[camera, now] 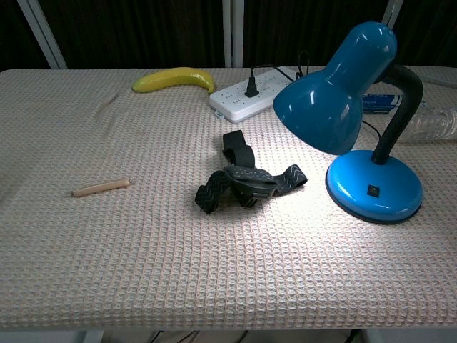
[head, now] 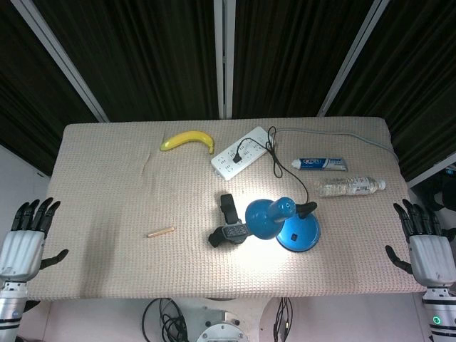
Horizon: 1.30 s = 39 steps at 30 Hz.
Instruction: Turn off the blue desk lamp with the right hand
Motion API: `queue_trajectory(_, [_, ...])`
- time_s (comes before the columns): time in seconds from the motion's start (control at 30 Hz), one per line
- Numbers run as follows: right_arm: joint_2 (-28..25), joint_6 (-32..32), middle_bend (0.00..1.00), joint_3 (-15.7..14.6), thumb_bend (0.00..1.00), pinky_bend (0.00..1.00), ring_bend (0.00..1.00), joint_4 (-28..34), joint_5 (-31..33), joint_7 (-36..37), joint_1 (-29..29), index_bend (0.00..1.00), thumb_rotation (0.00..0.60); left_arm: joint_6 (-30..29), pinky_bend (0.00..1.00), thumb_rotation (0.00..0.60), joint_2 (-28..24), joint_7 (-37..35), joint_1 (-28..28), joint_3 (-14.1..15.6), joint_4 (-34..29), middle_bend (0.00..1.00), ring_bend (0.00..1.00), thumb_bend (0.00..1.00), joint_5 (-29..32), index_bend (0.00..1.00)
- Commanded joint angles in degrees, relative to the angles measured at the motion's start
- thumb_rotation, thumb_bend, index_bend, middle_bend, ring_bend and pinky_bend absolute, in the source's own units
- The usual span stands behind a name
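Head view shows a beige worktop (head: 107,214) with a lit blue desk lamp (head: 281,221) standing right of centre, its shade casting a bright patch on the cloth. Both robot hands hang off the near corners: the right hand (head: 426,246) and the left hand (head: 27,239) each have fingers spread and hold nothing. Chest view shows a small dark switch (camera: 372,190) on top of the lamp's round base, facing the robot. Beside the lamp lie a black strap (camera: 246,179), a white power strip (camera: 250,93), a banana (camera: 175,77) and a small wooden stick (camera: 100,187). To do this well, the right hand should probably approach from the lamp's open near side, avoiding the shade, and press one fingertip straight down on the switch.
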State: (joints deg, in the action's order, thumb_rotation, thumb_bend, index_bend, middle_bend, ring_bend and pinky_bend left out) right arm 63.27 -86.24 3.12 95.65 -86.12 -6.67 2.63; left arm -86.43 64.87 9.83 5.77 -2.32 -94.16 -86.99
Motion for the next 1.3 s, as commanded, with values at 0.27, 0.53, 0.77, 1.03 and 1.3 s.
queue_trajectory(0.27, [0.13,0.25,0.00,-0.31,0.22,0.00,0.00,-0.71,0.17,0.55,-0.24,0.00,0.600,-0.30,0.00,0.600,-0.26,0.02,-0.16,0.21,-0.27,0.04,0.00,0.05,-0.58,0.07])
queue_trajectory(0.53, [-0.23,0.18,0.00,-0.37,0.22,0.00,0.00,-1.06,-0.32,1.16,-0.23,0.00,0.600,-0.22,0.00,0.600,-0.52,0.53,-0.03,0.03,-1.13,0.04,0.00,0.05,-0.54,0.07])
queue_trajectory(0.77, [0.25,-1.02,0.07,0.13,0.22,0.19,0.12,-2.28,-1.30,3.00,-0.16,0.00,0.600,0.23,0.00,0.600,0.02,0.87,-0.07,0.20,-0.80,0.04,0.00,0.05,-0.13,0.07])
queue_trajectory(1.03, [-3.13,7.42,0.89,-2.19,0.11,0.85,0.90,2.92,0.18,-0.39,2.23,0.00,0.600,0.46,0.00,0.600,0.20,1.36,-0.11,0.41,-0.81,0.04,0.00,0.05,-0.11,0.06])
queue_trajectory(1.3, [-4.35,18.21,0.97,-4.68,0.38,0.96,1.00,9.25,0.16,-9.45,7.19,0.00,0.600,0.76,0.00,0.600,0.48,1.08,-0.20,0.57,-0.29,0.04,0.00,0.05,0.17,0.06])
